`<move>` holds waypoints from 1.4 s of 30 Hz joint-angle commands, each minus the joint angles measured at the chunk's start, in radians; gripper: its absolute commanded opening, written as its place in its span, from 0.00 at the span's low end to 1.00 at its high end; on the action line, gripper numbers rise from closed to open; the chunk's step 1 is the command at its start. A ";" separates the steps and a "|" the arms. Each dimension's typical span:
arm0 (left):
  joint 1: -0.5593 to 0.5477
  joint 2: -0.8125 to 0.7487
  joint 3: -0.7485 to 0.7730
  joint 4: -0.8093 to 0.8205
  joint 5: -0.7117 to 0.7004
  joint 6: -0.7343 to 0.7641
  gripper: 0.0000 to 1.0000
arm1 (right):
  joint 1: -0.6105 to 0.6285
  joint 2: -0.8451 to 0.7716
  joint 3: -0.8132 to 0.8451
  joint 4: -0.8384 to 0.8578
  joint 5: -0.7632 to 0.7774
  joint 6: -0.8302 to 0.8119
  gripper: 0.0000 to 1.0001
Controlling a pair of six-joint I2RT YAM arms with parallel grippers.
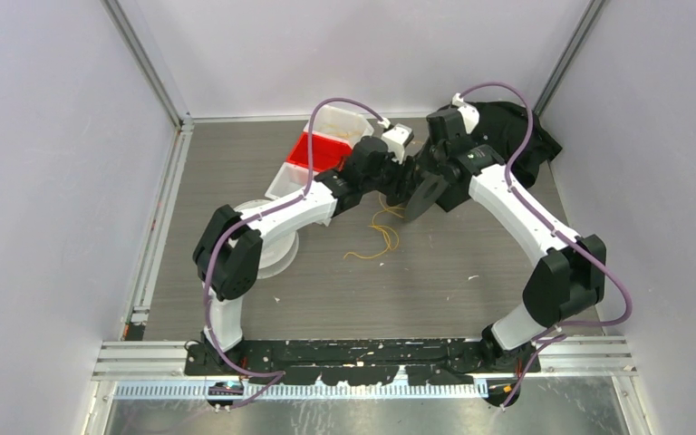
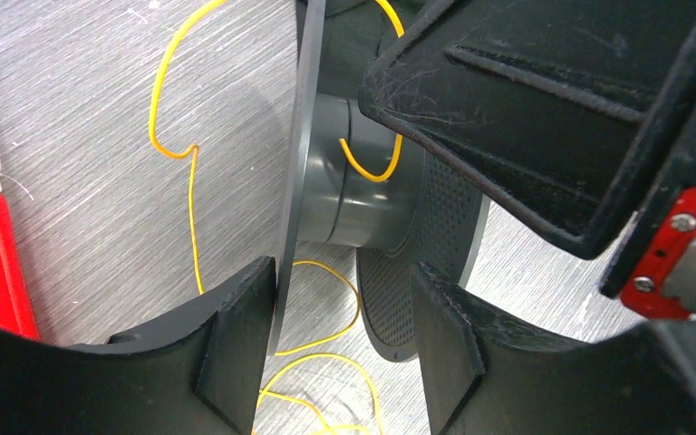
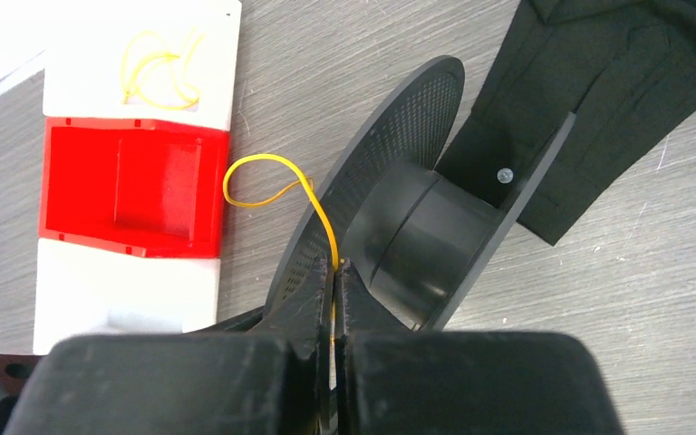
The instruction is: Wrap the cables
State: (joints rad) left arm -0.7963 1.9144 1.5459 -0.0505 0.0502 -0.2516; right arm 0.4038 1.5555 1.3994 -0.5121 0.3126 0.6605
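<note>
A black spool stands on edge at mid-table where both arms meet. The yellow cable lies in loose loops on the table below it. In the left wrist view, one strand curves over the spool's grey hub. My left gripper is open, one finger against the solid flange, the other beside the perforated flange. My right gripper is shut on the yellow cable, right beside the spool.
A row of bins sits at the back left: a white one holding more yellow cord, a red one, another white one. Black cloth lies at the back right. A white disc lies under the left arm.
</note>
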 commanded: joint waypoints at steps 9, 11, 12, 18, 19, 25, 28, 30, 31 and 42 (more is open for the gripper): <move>0.056 -0.028 -0.027 0.160 0.172 -0.064 0.60 | 0.001 0.023 0.121 -0.142 -0.001 0.261 0.00; 0.064 -0.025 -0.026 0.161 0.192 -0.070 0.60 | 0.003 0.035 0.137 -0.167 -0.004 0.281 0.01; 0.065 -0.025 -0.026 0.161 0.196 -0.068 0.60 | 0.003 0.041 0.143 -0.179 -0.004 0.290 0.00; 0.065 -0.022 -0.030 0.169 0.205 -0.068 0.57 | 0.001 0.050 0.139 -0.188 0.004 0.329 0.01; 0.065 -0.020 -0.030 0.171 0.206 -0.069 0.57 | 0.003 0.050 0.139 -0.191 0.009 0.335 0.00; 0.065 -0.017 -0.037 0.189 0.205 -0.070 0.57 | 0.002 0.051 0.132 -0.192 0.012 0.359 0.00; 0.065 -0.017 -0.047 0.210 0.197 -0.074 0.55 | 0.003 0.052 0.127 -0.187 0.001 0.367 0.01; 0.063 -0.012 -0.047 0.214 0.192 -0.075 0.53 | 0.002 0.053 0.124 -0.183 -0.007 0.370 0.00; 0.062 -0.011 -0.047 0.216 0.188 -0.075 0.52 | 0.002 0.053 0.124 -0.181 -0.010 0.370 0.00; 0.056 0.011 -0.029 0.232 0.167 -0.063 0.48 | 0.002 0.057 0.121 -0.176 -0.024 0.367 0.00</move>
State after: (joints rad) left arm -0.7334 1.9148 1.4990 0.1230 0.2272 -0.3164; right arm 0.4038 1.6127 1.5017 -0.7082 0.2855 1.0061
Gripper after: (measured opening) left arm 0.479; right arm 0.021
